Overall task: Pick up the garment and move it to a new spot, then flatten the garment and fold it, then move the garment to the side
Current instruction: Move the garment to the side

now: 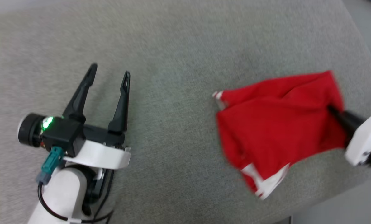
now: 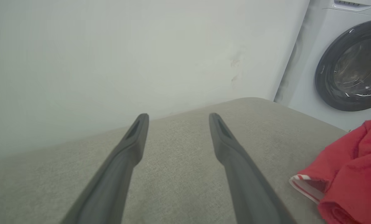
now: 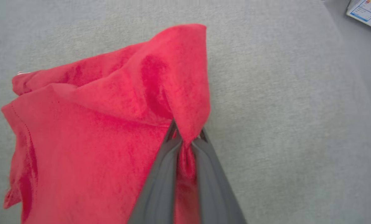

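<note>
Right wrist view, nearest to me: my right claw [image 3: 187, 134] is clamped on a fold of the garment [image 3: 95, 124], the two fingers pressed together with red cloth pinched between them. From this pinch the cloth rises in a peak and then spreads away to that view's left in a loose, wrinkled heap. I cannot tell if any of it is off the bench [image 1: 179, 46]; most of it seems to rest on the grey fabric.

On the head view (a little blurred) the garment sits on my right side of the bench, close to its right edge. The pinch is on the heap's right border, so nearly all the cloth trails to the left of the claw. Its long axis runs from the far right corner down to the near white trim.

My left claw [image 1: 110, 71] hangs over bare bench on my left, fingers apart and holding nothing. The garment lies to its right, well apart from it. So the right arm is the one that has the garment. I judge that the first step, picking up and carrying, is in hand. The open room for a new spot is to the left and farther in.

Beyond the bench stand a pale wall [image 2: 110, 46] and a washing machine [image 2: 344, 62].
</note>
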Available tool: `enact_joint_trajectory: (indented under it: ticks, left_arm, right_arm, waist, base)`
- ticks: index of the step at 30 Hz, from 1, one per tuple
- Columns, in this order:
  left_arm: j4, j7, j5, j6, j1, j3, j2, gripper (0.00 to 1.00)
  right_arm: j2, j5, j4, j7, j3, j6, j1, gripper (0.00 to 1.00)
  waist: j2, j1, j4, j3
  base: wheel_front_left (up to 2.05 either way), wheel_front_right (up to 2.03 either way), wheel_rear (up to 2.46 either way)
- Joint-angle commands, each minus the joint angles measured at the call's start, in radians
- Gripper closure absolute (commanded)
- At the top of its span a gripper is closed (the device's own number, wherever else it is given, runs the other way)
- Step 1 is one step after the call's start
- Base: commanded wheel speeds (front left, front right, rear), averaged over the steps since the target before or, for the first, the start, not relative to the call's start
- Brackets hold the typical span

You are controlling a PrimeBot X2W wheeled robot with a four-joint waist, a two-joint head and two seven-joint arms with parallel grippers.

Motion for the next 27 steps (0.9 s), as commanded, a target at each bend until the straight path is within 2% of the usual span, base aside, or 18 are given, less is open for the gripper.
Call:
enact_joint_trajectory:
  ticks: [1,7,16,21,22,23,24,27]
  left_arm:
    - [-0.015,0.009,0.010,-0.006,-0.027,-0.001,0.007,0.00]
    - [-0.071,0.051,0.029,-0.019,-0.104,-0.016,0.029,0.00]
    - [-0.152,0.091,0.054,-0.020,-0.173,-0.025,0.044,0.00]
    - [-0.156,0.092,0.059,-0.020,-0.193,-0.037,0.040,0.00]
    - [-0.153,0.089,0.058,-0.021,-0.195,-0.039,0.038,0.00]
    - [-0.150,0.087,0.056,-0.021,-0.197,-0.041,0.037,0.00]
    - [-0.146,0.084,0.053,-0.020,-0.197,-0.042,0.035,0.00]
    - [-0.135,0.080,0.046,-0.020,-0.195,-0.045,0.031,0.00]
  right_arm:
    - [-0.018,-0.018,0.019,-0.014,-0.028,-0.001,-0.047,1.00]
    - [-0.076,-0.047,0.099,-0.043,-0.138,-0.001,-0.181,1.00]
    - [-0.157,-0.051,0.233,-0.073,-0.297,-0.001,-0.319,1.00]
    - [-0.179,-0.060,0.325,-0.119,-0.334,-0.001,-0.353,1.00]
    - [-0.178,-0.064,0.343,-0.129,-0.330,-0.001,-0.354,0.95]
    - [-0.177,-0.067,0.357,-0.144,-0.324,-0.001,-0.360,0.64]
    - [-0.175,-0.075,0.371,-0.159,-0.320,-0.001,-0.366,0.00]
    - [-0.174,-0.087,0.395,-0.193,-0.308,-0.001,-0.373,0.00]
  waist:
    - [0.0000,-0.0002,-0.047,0.085]
    - [0.0000,-0.0002,-0.051,0.176]
    - [0.0000,-0.0002,-0.020,0.272]
    - [0.0000,-0.0002,-0.001,0.295]
    - [0.0000,-0.0002,0.002,0.296]
    - [0.0000,-0.0002,0.005,0.296]
    - [0.0000,-0.0002,0.007,0.295]
    - [0.0000,-0.0002,0.014,0.288]
  base:
    - [0.00,0.00,0.00]
    - [0.00,0.00,0.00]
    - [0.00,0.00,0.00]
    - [0.00,0.00,0.00]
    - [0.00,0.00,0.00]
    - [0.00,0.00,0.00]
    - [0.00,0.00,0.00]
    - [0.00,0.00,0.00]
